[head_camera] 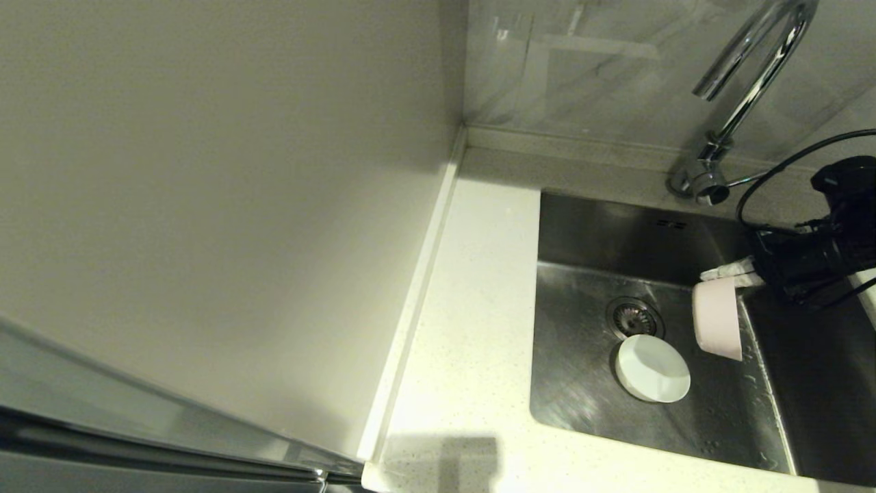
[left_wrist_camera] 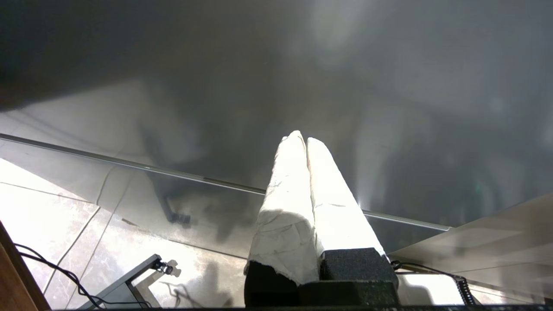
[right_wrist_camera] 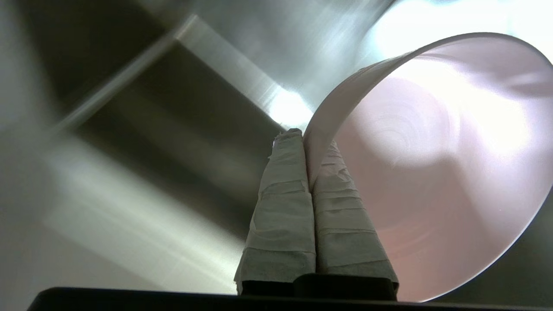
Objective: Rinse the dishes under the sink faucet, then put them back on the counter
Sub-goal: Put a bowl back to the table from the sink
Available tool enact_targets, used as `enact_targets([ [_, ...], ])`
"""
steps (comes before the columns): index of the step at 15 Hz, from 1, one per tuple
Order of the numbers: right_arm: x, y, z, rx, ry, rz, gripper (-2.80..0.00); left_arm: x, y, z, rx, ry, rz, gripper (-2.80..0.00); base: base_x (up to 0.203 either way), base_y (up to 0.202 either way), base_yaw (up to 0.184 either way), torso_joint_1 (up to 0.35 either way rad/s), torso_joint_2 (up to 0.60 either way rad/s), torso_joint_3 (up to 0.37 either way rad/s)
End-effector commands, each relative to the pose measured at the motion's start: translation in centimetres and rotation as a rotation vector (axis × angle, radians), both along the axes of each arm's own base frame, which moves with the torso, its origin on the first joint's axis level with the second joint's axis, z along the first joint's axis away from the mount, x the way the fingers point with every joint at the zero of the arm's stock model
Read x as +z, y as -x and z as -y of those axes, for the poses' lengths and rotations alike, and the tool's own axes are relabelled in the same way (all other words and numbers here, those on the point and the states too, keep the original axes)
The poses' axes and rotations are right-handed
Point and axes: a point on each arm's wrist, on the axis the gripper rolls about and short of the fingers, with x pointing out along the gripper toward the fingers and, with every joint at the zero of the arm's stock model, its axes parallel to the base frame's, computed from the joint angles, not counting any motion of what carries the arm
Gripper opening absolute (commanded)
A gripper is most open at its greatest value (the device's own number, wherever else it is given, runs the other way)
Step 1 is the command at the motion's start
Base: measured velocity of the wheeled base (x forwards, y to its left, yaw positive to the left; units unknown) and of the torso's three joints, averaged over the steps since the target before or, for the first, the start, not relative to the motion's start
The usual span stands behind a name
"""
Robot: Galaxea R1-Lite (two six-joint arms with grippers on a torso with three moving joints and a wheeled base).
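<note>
My right gripper [head_camera: 712, 274] is shut on the rim of the pale pink bowl [head_camera: 718, 318], which hangs on edge over the right part of the steel sink [head_camera: 582, 226]. In the right wrist view the taped fingers [right_wrist_camera: 285, 190] pinch the rim of that pink bowl [right_wrist_camera: 440, 172]. A white bowl [head_camera: 652, 368] lies open side up on the sink floor beside the drain strainer [head_camera: 633, 316]. The chrome faucet [head_camera: 746, 75] stands behind the sink, its spout above and behind the bowl. The grey-blue bowl is out of view. My left gripper [left_wrist_camera: 301, 140] is shut on nothing, away from the sink.
The white speckled counter [head_camera: 472, 301] runs along the sink's left side, with a low upstand [head_camera: 417, 287] against the beige wall panel [head_camera: 226, 192]. The faucet's thin lever [head_camera: 746, 181] points right. A black cable [head_camera: 787, 168] loops above my right arm.
</note>
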Motion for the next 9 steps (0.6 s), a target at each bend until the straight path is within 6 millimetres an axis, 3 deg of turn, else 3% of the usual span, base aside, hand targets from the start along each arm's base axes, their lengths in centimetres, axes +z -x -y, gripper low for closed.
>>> enact_targets([
  [1, -0.1, 1.6, 1.9, 0.046, -0.236, 0.032, -2.80, 0.0, 0.0, 0.0, 0.000, 0.001, 0.003, -2.80, 0.000, 0.000, 0.000, 0.000, 0.00, 0.000],
  [5, -0.6, 4.5, 6.5, 0.025, -0.472, 0.106, -2.80, 0.0, 0.0, 0.0, 0.000, 0.001, 0.005, -2.80, 0.000, 0.000, 0.000, 0.000, 0.00, 0.000],
  [9, -1.0, 5.9, 6.8, 0.094, -0.604, 0.172, -2.80, 0.0, 0.0, 0.0, 0.000, 0.001, 0.003, -2.80, 0.000, 0.000, 0.000, 0.000, 0.00, 0.000],
])
